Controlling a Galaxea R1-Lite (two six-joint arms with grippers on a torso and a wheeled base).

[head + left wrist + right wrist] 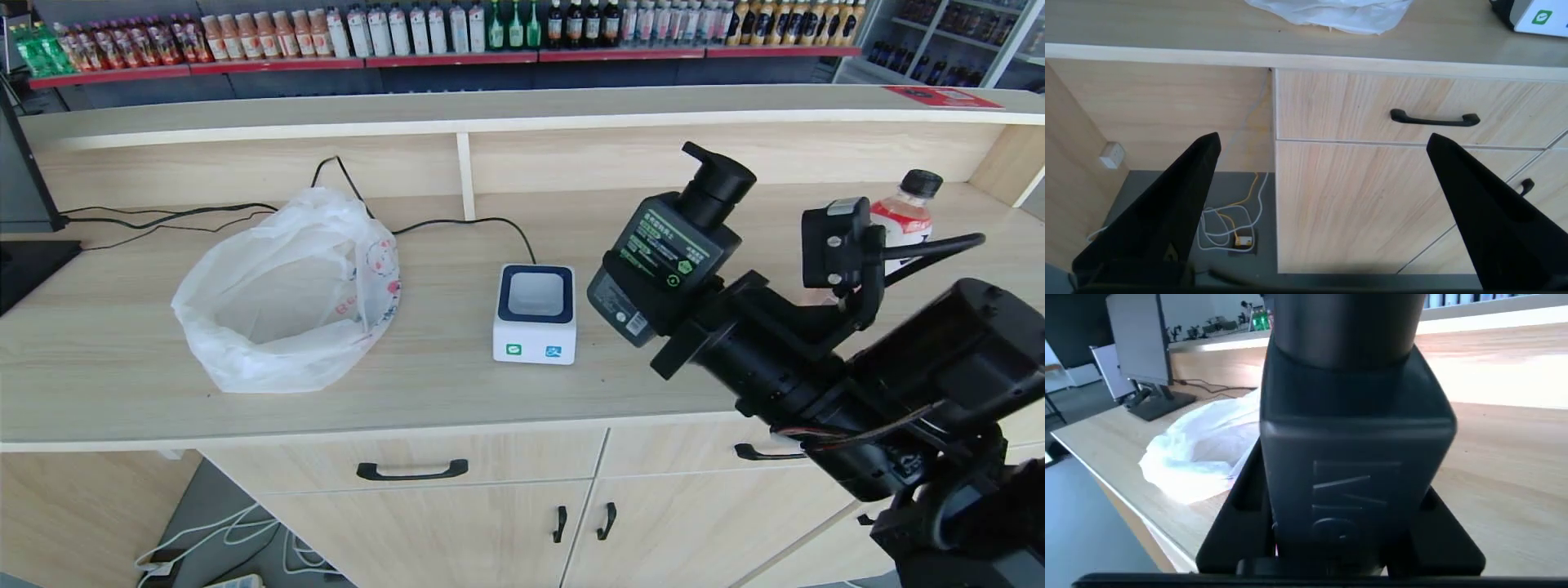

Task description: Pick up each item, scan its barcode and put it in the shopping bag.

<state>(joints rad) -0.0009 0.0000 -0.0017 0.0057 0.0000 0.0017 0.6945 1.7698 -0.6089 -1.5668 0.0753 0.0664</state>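
Note:
My right gripper (682, 314) is shut on a black pump bottle (665, 261) with a green label, held tilted above the counter just right of the white barcode scanner (535, 314). The same black bottle (1351, 449) looms close between the fingers in the right wrist view. A white plastic shopping bag (286, 290) lies open on the counter's left half, also seen as the bag (1200, 449) beyond the bottle. My left gripper (1323, 212) hangs open below the counter edge, in front of the cabinet drawers, with nothing between its fingers.
A pink drink bottle (904, 216) with a black cap stands at the counter's back right, behind my right arm. Black cables (204, 214) run along the back. A monitor base (24, 261) sits at the far left. Drawer handle (1434, 119) faces the left gripper.

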